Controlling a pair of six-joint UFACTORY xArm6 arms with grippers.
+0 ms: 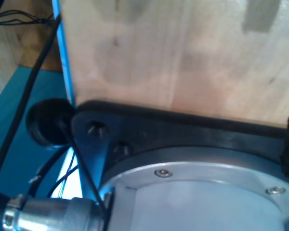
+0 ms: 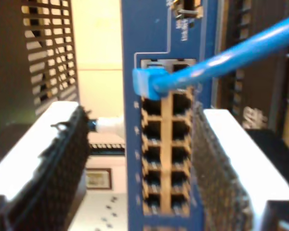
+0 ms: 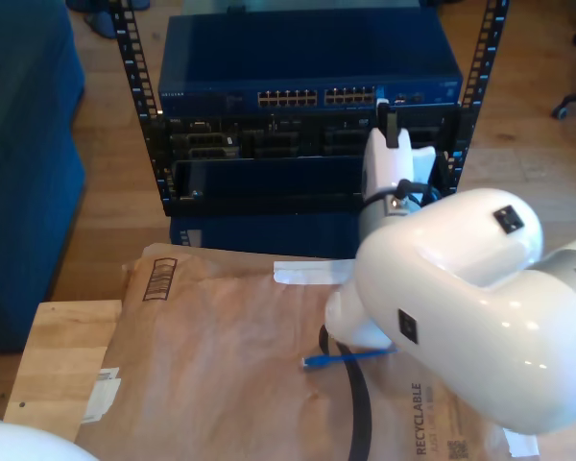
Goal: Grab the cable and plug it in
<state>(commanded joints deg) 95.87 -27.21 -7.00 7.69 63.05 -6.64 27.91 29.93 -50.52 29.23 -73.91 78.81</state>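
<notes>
My second gripper [image 2: 139,159] stands close in front of the dark blue network switch [image 2: 159,43] with its rows of square ports. Its two white fingers with black ribbed pads [image 2: 67,159] are partly open, one on each side of the port block, and nothing is between them. The thin bright-blue Ethernet cable [image 2: 241,50] runs slanted across this view, and its blue-tinted plug [image 2: 147,83] sits at a port in the upper row of the block; I cannot tell if it is fully seated.

In the exterior view the same switch [image 3: 307,58] is mounted at the top of a black metal rack [image 3: 139,106] that stands on the wooden floor. The white arm [image 3: 461,298] reaches to the rack, and my second gripper [image 3: 392,130] is just in front of the ports near the exterior view's right end of the switch. The other end of the cable [image 3: 341,358] lies on the brown paper mailing envelope [image 3: 221,355], next to a thick black printed curve [image 3: 357,423], near the middle of the envelope.

The first wrist view looks at a pale wooden board [image 1: 183,57] with a blue edge, and at a black bracket [image 1: 173,127] on a grey metal flange [image 1: 197,192]. About my first gripper, I cannot tell how far it is open.
</notes>
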